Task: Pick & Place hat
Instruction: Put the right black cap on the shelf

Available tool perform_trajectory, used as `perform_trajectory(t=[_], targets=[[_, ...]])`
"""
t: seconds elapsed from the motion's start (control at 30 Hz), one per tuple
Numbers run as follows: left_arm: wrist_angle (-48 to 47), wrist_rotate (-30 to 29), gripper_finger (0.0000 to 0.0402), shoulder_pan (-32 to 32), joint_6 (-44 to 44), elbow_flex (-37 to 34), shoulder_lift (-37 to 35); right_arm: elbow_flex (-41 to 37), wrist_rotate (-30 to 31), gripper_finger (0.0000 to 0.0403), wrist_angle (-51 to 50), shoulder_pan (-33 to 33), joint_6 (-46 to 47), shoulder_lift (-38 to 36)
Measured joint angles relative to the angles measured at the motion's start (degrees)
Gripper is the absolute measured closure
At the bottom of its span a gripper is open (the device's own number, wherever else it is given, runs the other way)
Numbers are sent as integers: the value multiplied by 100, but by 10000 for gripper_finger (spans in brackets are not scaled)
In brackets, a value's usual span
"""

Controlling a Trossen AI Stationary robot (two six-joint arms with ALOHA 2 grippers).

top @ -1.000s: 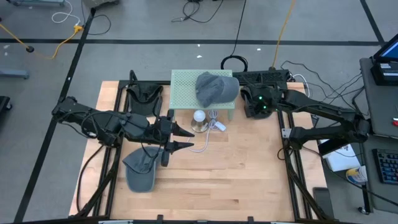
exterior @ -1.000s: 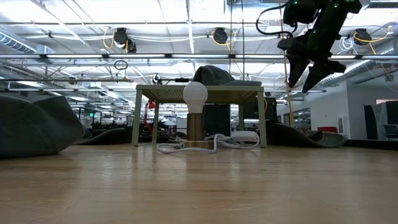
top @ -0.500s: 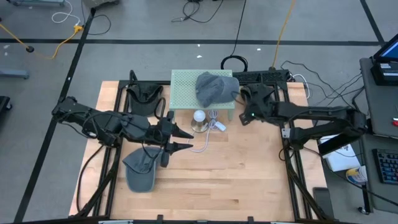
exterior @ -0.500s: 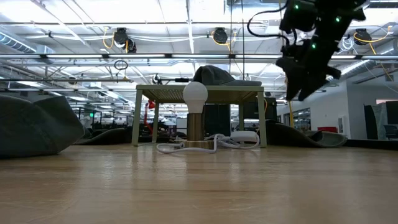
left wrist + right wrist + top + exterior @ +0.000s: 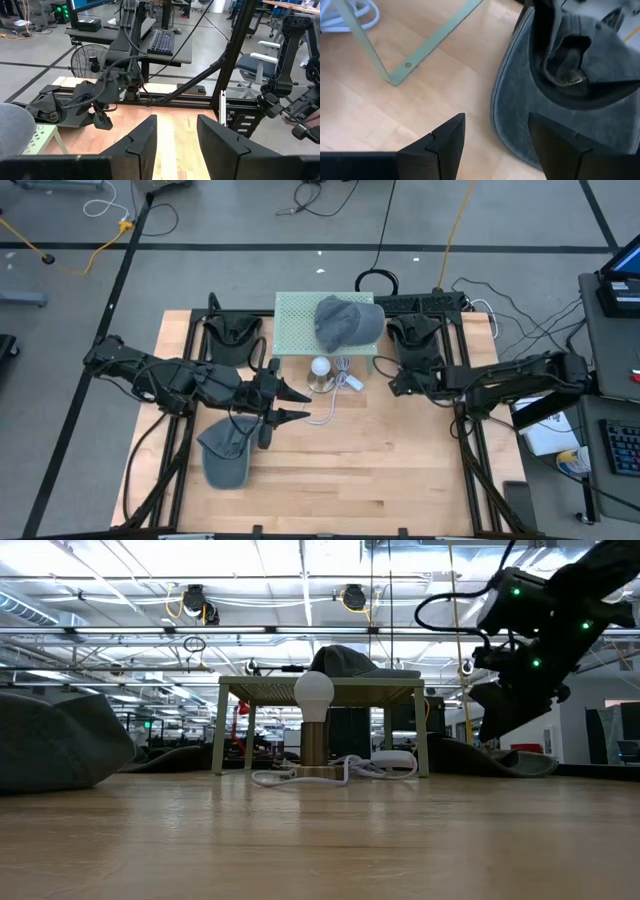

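Observation:
A grey hat [image 5: 348,322] lies with its crown up on the small green table [image 5: 300,310] at the far middle. A dark hat [image 5: 560,95] lies upside down on the wood beside that table's right legs, also seen as the dark hat [image 5: 415,340]. My right gripper [image 5: 496,119] hovers open just short of its brim, slanting down, and shows as the right gripper [image 5: 392,387]. My left gripper [image 5: 308,405] hangs open and level above the table's middle, with nothing between its fingers. Another grey hat [image 5: 225,458] rests on the near left.
A lamp with a white bulb [image 5: 320,367] and its coiled white cord [image 5: 345,382] stand in front of the green table. A black hat [image 5: 233,340] lies at the far left. The bare wood [image 5: 380,460] spreads over the near right.
My right gripper has come down from high beside the green table's near right corner. It moved almost straight down, rolled and tipped, and now hovers low over the dark hat on the right. Its fingers stay open. The hats have not moved.

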Motion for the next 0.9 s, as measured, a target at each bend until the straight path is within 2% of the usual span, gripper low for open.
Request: perform_trajectory(t=[0.37,0.57,0.73,0.9], targets=[[2,-2,256,0,-81,0,0,-489,500,193,614,630,-6,-2],[2,-2,256,0,-99,0,0,-664,714,193,763,651,-40,-2],[2,-4,256,0,-142,0,0,-925,541,193,1493,649,-535,-2],[4,-4,256,0,-159,0,0,-1070,750,193,1810,651,-807,-2]])
